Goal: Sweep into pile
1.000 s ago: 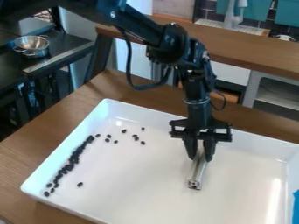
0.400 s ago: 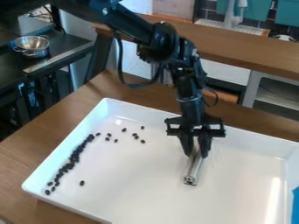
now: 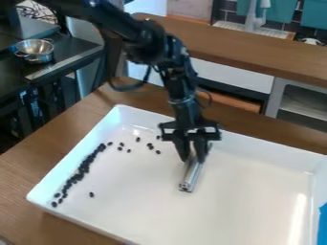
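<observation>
The gripper [image 3: 193,158] hangs over the middle of the white tray [image 3: 256,191], shut on a silver metal bar [image 3: 191,178] that slants down toward the tray floor. Dark beans form a long line [image 3: 83,167] along the tray's left side. A few scattered beans [image 3: 150,146] lie near the back, left of the gripper, and one single bean [image 3: 91,194] sits to the right of the line's lower end.
The tray's raised walls surround the work area on a wooden table [image 3: 26,167]. A blue object [image 3: 323,225] shows at the right edge. Behind stand a wooden counter [image 3: 256,48] and, at the back left, a metal bowl [image 3: 36,50] on a dark surface.
The gripper has moved left across the tray with the bar in its grip. The tray and beans have shifted very slightly to the right.
</observation>
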